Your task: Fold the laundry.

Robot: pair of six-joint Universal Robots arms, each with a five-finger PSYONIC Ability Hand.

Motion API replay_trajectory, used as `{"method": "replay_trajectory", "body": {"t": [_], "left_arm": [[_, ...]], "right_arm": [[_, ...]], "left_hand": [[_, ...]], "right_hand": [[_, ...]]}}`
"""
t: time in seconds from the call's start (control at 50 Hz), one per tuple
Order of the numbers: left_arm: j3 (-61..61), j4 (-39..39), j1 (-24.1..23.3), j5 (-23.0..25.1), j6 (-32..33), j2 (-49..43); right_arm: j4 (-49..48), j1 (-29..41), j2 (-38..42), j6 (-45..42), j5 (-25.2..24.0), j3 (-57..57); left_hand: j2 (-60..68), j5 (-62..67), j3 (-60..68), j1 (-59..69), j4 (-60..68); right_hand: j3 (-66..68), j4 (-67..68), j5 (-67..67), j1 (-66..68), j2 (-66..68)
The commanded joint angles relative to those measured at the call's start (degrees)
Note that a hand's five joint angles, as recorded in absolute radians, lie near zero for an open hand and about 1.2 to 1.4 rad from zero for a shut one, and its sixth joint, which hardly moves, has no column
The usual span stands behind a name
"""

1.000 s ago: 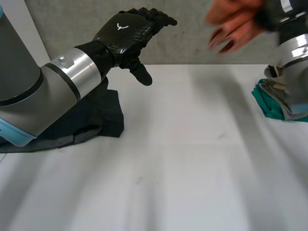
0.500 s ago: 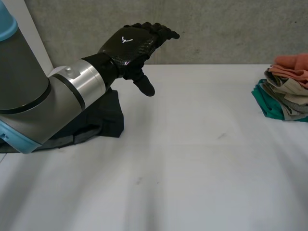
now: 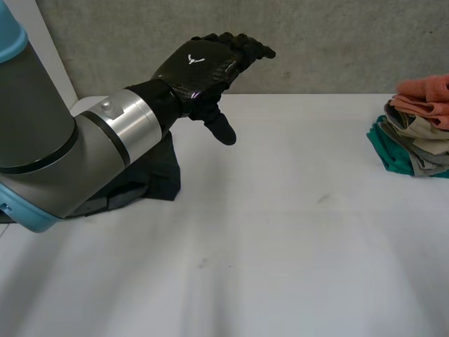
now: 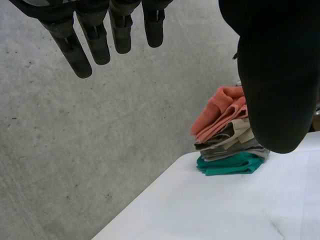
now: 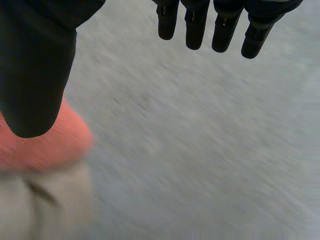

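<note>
1. Laundry pile sits at the tabletop's 3 o'clock edge, with an orange piece on top.
2. Left robot hand, open and empty, hovers well apart; the pile lies at its 4 o'clock.
3. Right robot hand, fingers straight and holding nothing, hangs close to the pile, so it is probably nearer.
4. Dark garment lies under the left arm; a concrete wall stands behind.

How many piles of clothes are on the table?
2. A dark pile lies under the left arm; a folded stack, orange on top, sits at the table's right edge. The arm may hide more.
</note>
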Motion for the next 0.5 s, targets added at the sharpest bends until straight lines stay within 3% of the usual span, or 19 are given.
{"method": "replay_trajectory", "body": {"t": [0.02,0.08,0.14,0.16,0.26,0.32,0.42,0.5], "left_arm": [[1.3,0.4,0.4,-0.3,0.3,2.5],[2.4,0.4,0.5,-2.2,0.5,3.4],[3.5,0.4,1.8,-8.1,0.9,4.8],[3.6,0.4,3.8,-11.3,1.1,5.4],[2.2,-0.4,13.1,-17.4,6.3,6.2],[-0.7,-1.1,18.0,-17.6,14.1,5.4],[-4.2,0.4,22.4,-16.6,26.1,-0.9],[-3.2,2.3,27.8,-11.1,33.2,-10.9]], "right_arm": [[2.6,0.1,-4.1,-15.0,10.5,-2.4],[-2.7,6.6,-7.8,-13.7,10.5,-1.1],[-7.3,11.0,-11.3,-12.0,9.8,1.8],[-10.2,13.3,-13.5,-11.2,9.0,4.7],[-16.2,18.9,-17.1,-11.4,4.6,13.8],[-15.9,24.9,-17.5,-11.7,2.2,19.4],[-13.2,31.2,-16.8,-12.8,0.8,26.9],[-11.1,32.7,-15.3,-15.9,0.7,31.9]], "left_hand": [[-1.7,-2.6,-1.9,-0.6,-1.3],[-2.0,-2.9,-2.3,-1.0,-1.7],[-2.0,-3.0,-2.3,-1.0,-1.7],[-2.0,-3.0,-2.3,-1.0,-1.7],[-2.0,-3.0,-2.3,-1.0,-1.7],[-2.0,-3.0,-2.3,-1.0,-1.7],[-2.0,-3.0,-2.3,-1.0,-1.7],[-2.0,-3.0,-2.3,-1.0,-1.7]], "right_hand": [[-1.9,-2.2,-2.5,-3.0,-2.4],[-1.9,-2.2,-2.5,-3.0,-2.4],[-1.9,-2.2,-2.5,-3.0,-2.4],[-1.9,-2.2,-2.5,-3.0,-2.4],[-1.9,-2.2,-2.5,-3.0,-2.4],[-1.9,-2.2,-2.5,-3.0,-2.4],[-1.9,-2.2,-2.5,-3.0,-2.4],[-1.9,-2.2,-2.5,-3.0,-2.4]]}}
